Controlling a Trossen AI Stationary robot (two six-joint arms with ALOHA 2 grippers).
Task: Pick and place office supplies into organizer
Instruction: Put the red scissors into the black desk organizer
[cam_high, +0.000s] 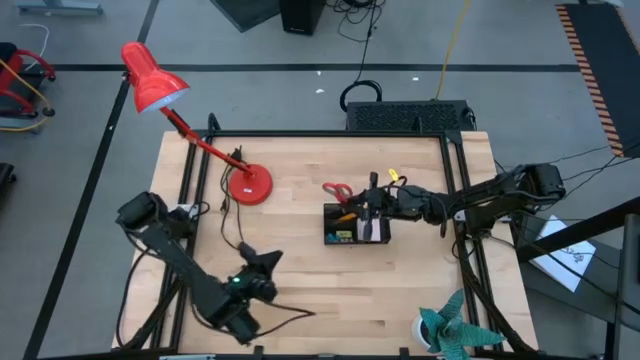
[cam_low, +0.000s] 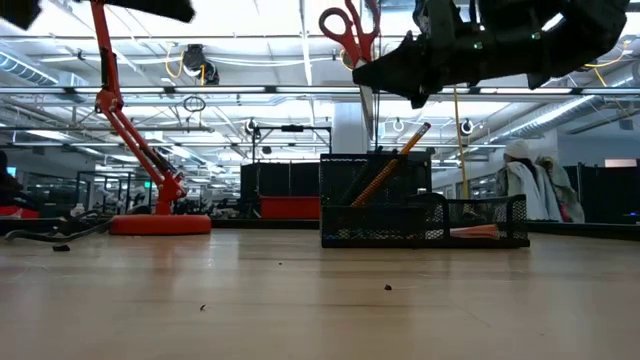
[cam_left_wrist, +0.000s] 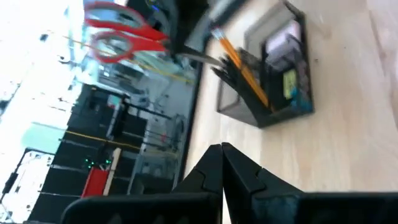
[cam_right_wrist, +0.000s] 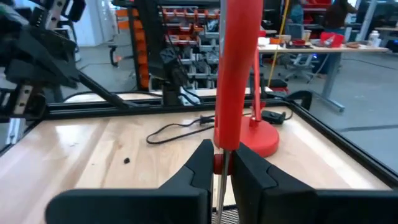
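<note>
Scissors (cam_high: 338, 190) above organizer (cam_high: 355, 226), lamp (cam_high: 247, 185) to its left.

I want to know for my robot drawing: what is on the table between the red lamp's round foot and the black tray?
Nothing: the high view shows bare wood between the lamp's foot and the tray.
</note>
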